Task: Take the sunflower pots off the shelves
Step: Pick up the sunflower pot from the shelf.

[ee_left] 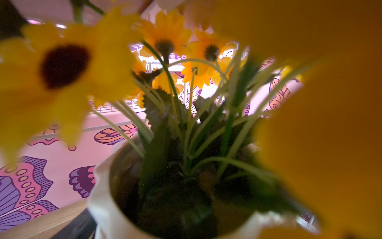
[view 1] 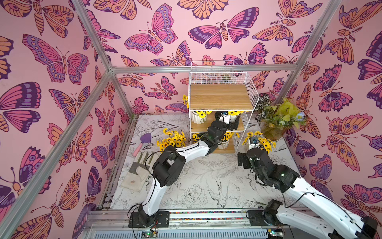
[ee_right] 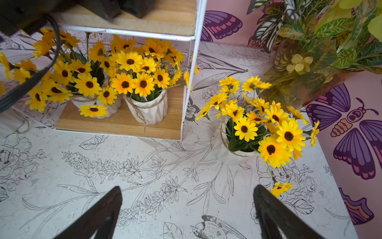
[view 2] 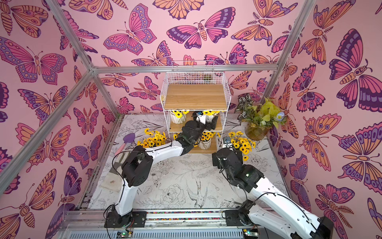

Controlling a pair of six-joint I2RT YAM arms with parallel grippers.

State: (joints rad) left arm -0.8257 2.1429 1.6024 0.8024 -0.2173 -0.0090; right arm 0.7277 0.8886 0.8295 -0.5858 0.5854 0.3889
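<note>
Where the floral-print table (view 1: 206, 186) carries wire-and-wood shelves (view 1: 221, 97), four ribbed white pots (ee_right: 147, 107) sit on middle and bottom boards, two on the table; your right hand (ee_right: 187, 188) gapes empty; your left hand (view 1: 228, 120), at a middle pot, can't be judged.

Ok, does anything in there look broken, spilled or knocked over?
Nothing much stands out. The sunflower pots in view on the shelves and on the table stand upright, and nothing is spilled. The only blemish is a small brown mark on the gloves lying on the table.
</note>
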